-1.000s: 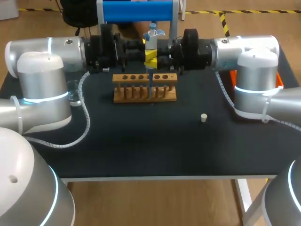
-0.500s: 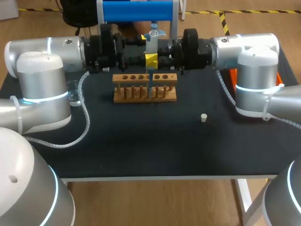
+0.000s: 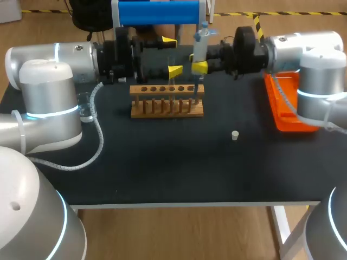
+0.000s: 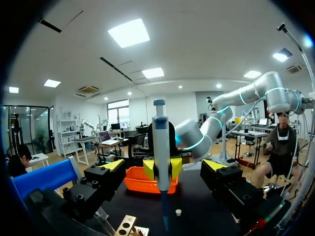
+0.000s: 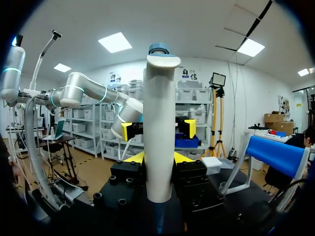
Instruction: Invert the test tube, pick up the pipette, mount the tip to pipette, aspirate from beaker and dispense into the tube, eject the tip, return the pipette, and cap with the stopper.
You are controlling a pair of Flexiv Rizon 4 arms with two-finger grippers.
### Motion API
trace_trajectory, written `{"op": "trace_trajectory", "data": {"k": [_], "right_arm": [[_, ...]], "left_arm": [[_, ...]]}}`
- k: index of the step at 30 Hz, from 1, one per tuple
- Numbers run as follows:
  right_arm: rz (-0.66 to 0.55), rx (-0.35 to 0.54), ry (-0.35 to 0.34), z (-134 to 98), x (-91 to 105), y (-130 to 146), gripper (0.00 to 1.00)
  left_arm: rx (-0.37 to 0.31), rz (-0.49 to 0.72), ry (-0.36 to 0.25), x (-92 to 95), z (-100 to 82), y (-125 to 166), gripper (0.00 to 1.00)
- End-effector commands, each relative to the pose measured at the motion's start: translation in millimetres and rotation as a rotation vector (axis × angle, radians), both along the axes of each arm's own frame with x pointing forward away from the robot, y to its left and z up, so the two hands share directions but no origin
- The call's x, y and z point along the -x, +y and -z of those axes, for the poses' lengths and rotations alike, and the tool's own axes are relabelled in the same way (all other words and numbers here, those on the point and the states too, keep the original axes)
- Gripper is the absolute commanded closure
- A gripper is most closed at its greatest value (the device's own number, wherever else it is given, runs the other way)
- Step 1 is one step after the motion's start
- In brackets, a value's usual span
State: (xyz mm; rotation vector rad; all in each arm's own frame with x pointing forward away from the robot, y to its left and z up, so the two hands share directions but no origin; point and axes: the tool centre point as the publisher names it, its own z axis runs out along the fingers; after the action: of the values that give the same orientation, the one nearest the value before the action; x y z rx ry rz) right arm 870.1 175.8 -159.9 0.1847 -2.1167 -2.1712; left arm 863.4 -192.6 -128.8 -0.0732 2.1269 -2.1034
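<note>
Head view, looking down on a dark counter [image 3: 162, 162]. At the upper middle of the frame the right hand [image 3: 199, 64] pinches a pipette [image 3: 200, 43] upright, both fingers pressed against its body. The pipette hangs over the right end of a wooden rack [image 3: 167, 103]. Just to its left, the left hand [image 3: 171, 55] is spread wide and holds nothing, its yellow tips well apart.

In the left wrist view the pipette stands ahead of the spread fingers, with a thin blue tip [image 4: 165, 216] fitted at its lower end. A clear test tube can be made out in the rack.

A clear beaker [image 3: 85, 108] sits at the left of the frame, partly hidden by the left arm. An orange tray [image 3: 284, 105] lies at the right. A small white stopper [image 3: 235, 135] rests alone on the counter at middle right, near neither hand.

Judgement: the tip is mounted and the stopper is not yet used, so the task is in its middle stretch. Whether liquid has been drawn or dispensed cannot be told. With the pipette between rack and tray, ejecting the tip looks the likeliest step. That calls for carrying the pipette upright to over the tray, then pressing the ejector.
</note>
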Motion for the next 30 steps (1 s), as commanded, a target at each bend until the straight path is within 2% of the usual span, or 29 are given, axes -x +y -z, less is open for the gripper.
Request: {"op": "trace_trajectory", "data": {"k": [1, 13, 30], "right_arm": [[-0.018, 0.01, 0.001, -5.2, -2.4, -32.2, 1.0], [-0.051, 0.041, -0.003, -14.6, -5.0, -79.9, 1.0], [-0.051, 0.041, -0.003, -14.6, -5.0, -79.9, 1.0]], "left_arm": [[0.002, 0.0, -0.001, -0.3, 0.6, -0.1, 0.0], [0.002, 0.0, -0.001, -0.3, 0.6, -0.1, 0.0], [0.002, 0.0, -0.001, -0.3, 0.6, -0.1, 0.0]]}}
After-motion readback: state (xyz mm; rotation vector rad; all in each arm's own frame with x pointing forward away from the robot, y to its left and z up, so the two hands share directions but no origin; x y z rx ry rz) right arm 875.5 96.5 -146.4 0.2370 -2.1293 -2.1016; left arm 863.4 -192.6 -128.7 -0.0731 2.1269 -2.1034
